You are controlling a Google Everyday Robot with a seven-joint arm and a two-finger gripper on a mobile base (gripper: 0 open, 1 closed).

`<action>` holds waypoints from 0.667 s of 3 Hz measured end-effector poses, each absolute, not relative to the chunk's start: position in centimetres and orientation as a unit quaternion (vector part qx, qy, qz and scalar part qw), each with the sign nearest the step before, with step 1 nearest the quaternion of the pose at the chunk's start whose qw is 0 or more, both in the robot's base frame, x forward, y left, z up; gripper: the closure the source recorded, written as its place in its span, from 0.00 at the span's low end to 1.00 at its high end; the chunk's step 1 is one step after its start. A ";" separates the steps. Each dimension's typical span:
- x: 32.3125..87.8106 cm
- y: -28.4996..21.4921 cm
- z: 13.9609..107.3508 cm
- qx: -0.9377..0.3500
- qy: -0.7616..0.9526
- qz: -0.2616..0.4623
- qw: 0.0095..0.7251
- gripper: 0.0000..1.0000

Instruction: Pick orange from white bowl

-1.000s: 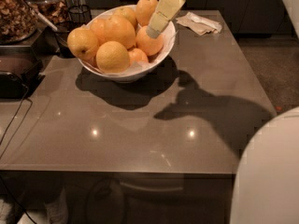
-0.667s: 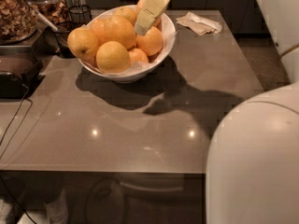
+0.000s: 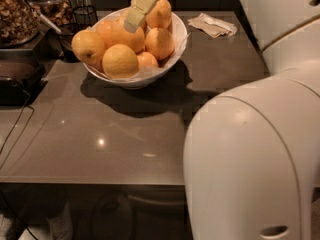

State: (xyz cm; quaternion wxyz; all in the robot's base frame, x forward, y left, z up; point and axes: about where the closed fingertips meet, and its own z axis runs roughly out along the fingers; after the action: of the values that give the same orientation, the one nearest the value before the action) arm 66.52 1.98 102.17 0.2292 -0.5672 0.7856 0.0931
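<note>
Orange (image 3: 121,38) in white bowl (image 3: 132,79), under gripper fingers (image 3: 136,13)

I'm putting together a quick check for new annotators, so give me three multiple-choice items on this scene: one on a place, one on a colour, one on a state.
1. Where above the table is the gripper?
A. Over the oranges heaped in the bowl.
B. Over the bare near edge.
C. Over the far right corner.

2. What colour is the bowl?
A. Black.
B. White.
C. Blue.

3. How does the bowl stand?
A. Tipped on its side.
B. Upside down.
C. Upright, full of oranges.

Answers:
1 A, its tip hangs right over the largest orange.
2 B, the rim and wall are glossy white.
3 C, it sits level on the table with fruit piled above the rim.
</note>
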 end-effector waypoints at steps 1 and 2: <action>67.2 2.7 102.0 -0.561 0.790 0.097 0.228 0.02; 67.8 3.1 101.5 -0.554 0.795 0.097 0.225 0.19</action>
State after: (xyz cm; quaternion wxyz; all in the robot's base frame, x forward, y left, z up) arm 67.81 3.14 101.54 0.2249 -0.5545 0.7953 0.0971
